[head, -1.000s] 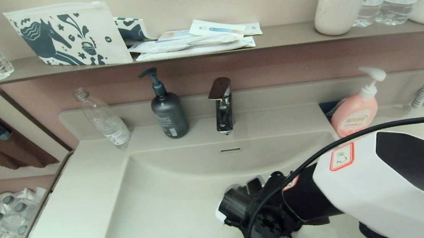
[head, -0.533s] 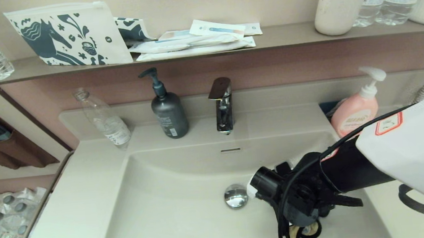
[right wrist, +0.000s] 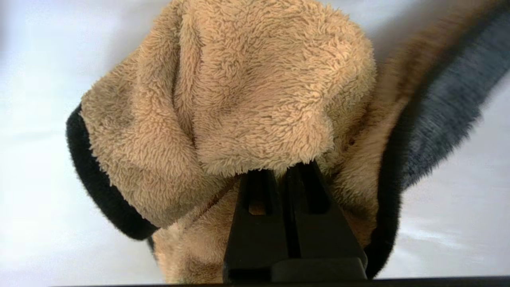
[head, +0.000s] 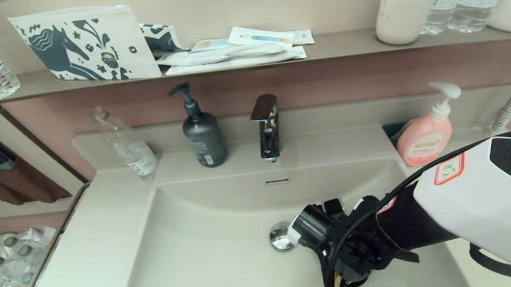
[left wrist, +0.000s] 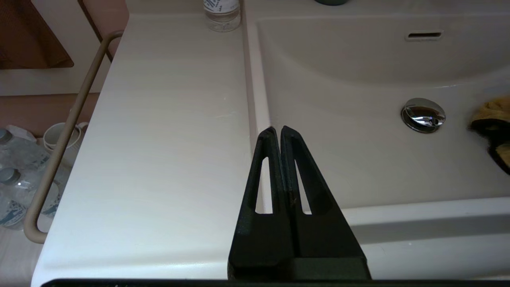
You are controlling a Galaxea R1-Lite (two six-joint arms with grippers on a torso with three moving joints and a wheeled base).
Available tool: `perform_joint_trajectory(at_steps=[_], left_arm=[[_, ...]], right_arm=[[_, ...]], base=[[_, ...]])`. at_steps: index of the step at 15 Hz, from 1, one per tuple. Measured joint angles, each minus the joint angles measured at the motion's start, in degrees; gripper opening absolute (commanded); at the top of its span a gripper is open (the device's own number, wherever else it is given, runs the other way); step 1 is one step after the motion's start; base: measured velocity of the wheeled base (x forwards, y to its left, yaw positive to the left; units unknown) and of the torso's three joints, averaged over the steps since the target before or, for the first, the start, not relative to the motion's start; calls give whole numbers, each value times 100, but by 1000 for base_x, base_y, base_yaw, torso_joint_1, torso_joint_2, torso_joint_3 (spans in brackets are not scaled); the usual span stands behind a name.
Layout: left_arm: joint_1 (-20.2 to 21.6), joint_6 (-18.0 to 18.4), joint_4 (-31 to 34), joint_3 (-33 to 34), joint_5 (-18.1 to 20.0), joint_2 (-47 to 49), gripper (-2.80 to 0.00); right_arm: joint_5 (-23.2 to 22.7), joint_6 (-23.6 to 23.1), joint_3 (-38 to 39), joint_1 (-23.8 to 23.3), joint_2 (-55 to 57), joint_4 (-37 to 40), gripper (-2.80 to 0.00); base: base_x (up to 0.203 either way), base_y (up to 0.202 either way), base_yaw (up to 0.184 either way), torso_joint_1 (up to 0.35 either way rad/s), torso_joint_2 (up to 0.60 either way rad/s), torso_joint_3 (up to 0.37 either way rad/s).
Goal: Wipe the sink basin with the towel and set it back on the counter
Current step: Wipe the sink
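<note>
Right gripper (right wrist: 293, 175): clamped on the towel (right wrist: 239, 103), low in the sink basin (head: 199, 241); towel largely hidden in the head view.
Left gripper (left wrist: 277, 131): fingers pressed together, held over the counter (left wrist: 159, 119) edge.

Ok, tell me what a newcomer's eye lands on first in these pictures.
First, the big white right arm reaching into the sink basin, its right claw shut on the fluffy yellow towel beside the chrome drain plug. Next, the pink soap bottle on the counter at the basin's right rear corner. The left claw hangs shut over the basin's left rim.
</note>
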State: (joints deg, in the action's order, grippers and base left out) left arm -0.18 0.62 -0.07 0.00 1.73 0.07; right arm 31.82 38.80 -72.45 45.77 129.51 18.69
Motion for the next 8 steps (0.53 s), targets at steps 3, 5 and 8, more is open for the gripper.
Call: perform_joint_trajectory(at_steps=[3, 5, 8], left_arm=[[0, -2, 2, 0, 0, 0, -280], [0, -1, 0, 0, 0, 0, -280], [0, -2, 0, 0, 5, 0, -280]], right_arm=[[-322, 197, -476, 303, 123, 38, -280], [-442, 266, -868, 538, 215, 99, -280], [-559, 489, -1631, 848, 502, 335, -280]], base=[[0, 0, 0, 0, 0, 0], [0, 0, 0, 0, 0, 0], [0, 0, 0, 0, 0, 0]])
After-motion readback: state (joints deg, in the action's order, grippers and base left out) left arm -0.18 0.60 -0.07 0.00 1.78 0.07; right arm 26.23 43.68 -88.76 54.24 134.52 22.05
